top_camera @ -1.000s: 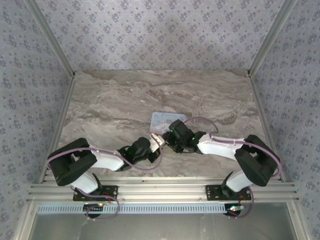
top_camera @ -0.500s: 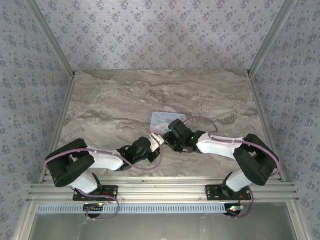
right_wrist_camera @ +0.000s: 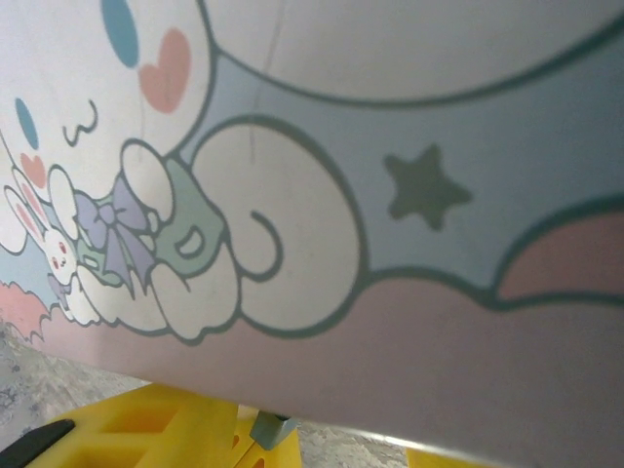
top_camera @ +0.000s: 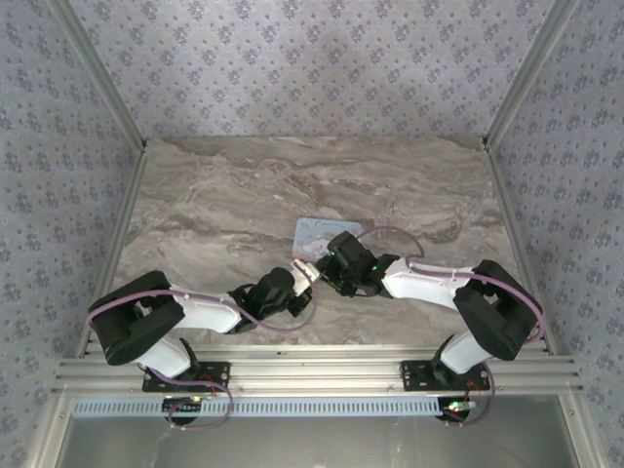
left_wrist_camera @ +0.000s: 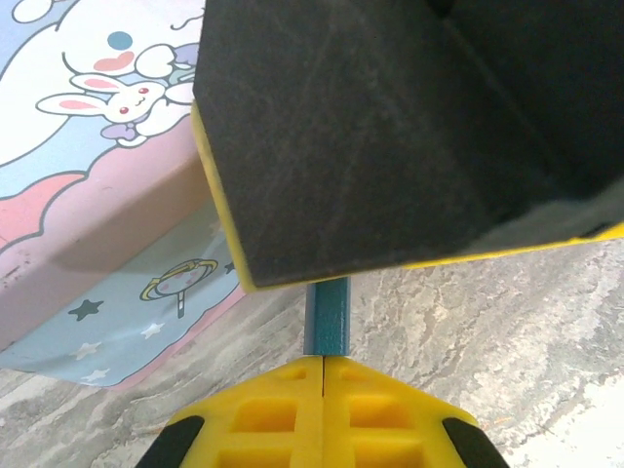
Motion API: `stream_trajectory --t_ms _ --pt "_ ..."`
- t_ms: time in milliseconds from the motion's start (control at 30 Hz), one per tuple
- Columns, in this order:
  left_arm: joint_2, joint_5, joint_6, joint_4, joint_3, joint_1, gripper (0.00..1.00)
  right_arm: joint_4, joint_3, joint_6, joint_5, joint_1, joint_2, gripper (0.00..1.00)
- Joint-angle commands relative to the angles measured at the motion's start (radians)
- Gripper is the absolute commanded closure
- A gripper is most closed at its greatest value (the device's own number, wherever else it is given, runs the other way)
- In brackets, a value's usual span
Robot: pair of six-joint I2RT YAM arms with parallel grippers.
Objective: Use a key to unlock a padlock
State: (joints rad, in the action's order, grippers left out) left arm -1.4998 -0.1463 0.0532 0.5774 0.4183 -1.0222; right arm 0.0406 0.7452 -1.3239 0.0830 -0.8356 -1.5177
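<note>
Padlock: a thin dark teal strip, seen edge-on at the lower centre of the left wrist view, just right of the cartoon tin.
Long axis: ran straight up the frame, from the left hand to the finger of the right hand above it.
Left hand: fingers closed flush on the strip's lower end, holding it.
Right hand: part open; a small grey stub sat under the tin's edge, key or lock unclear.
Nearer arm: neither; both hands stood tip to tip in the lower centre of the top view.
Pose: both forearms reached inward, low over the desk.
Next move: probably depended on lining up along that axis.
</note>
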Motion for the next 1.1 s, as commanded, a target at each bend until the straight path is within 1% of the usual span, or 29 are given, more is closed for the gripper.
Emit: stream_trajectory --t_ms 0,133,267,367,533,667,700,800,900,967,1067 --pt "-0.005 0.032 0.007 0.087 0.020 -0.024 1.00 -0.042 0.011 -0.016 0.033 -0.013 0.003 0.53" --pt "-0.005 0.040 0.042 0.153 -0.001 -0.022 1.00 -0.049 0.000 -0.019 0.042 -0.012 0.003 0.60" --pt "-0.015 0.055 0.085 0.217 -0.014 -0.022 1.00 -0.053 -0.006 -0.022 0.056 -0.005 0.005 0.72" --pt "-0.023 0.057 0.104 0.256 -0.027 -0.022 1.00 -0.046 -0.006 -0.021 0.057 0.000 0.014 0.76" --pt "-0.030 0.057 0.102 0.248 -0.026 -0.023 1.00 -0.021 -0.005 -0.014 0.051 0.008 0.032 0.92" --pt "-0.031 0.052 0.100 0.243 -0.033 -0.024 1.00 0.007 -0.006 -0.010 0.040 0.010 0.045 0.96" --pt "-0.033 0.052 0.100 0.239 -0.033 -0.023 1.00 0.011 -0.007 -0.006 0.037 0.009 0.047 1.00" --pt "-0.033 0.052 0.103 0.220 -0.029 -0.023 1.00 0.005 -0.014 0.015 0.037 0.007 0.054 1.00" --pt "-0.033 0.049 0.113 0.187 -0.023 -0.022 0.82 0.014 -0.027 0.041 0.022 0.014 0.064 1.00" --pt "-0.034 0.043 0.127 0.187 -0.030 -0.020 0.76 -0.001 -0.060 0.047 0.026 0.032 0.068 1.00" --pt "-0.043 0.046 0.153 0.184 -0.038 -0.005 0.75 -0.086 -0.126 0.037 0.063 0.070 0.069 1.00"
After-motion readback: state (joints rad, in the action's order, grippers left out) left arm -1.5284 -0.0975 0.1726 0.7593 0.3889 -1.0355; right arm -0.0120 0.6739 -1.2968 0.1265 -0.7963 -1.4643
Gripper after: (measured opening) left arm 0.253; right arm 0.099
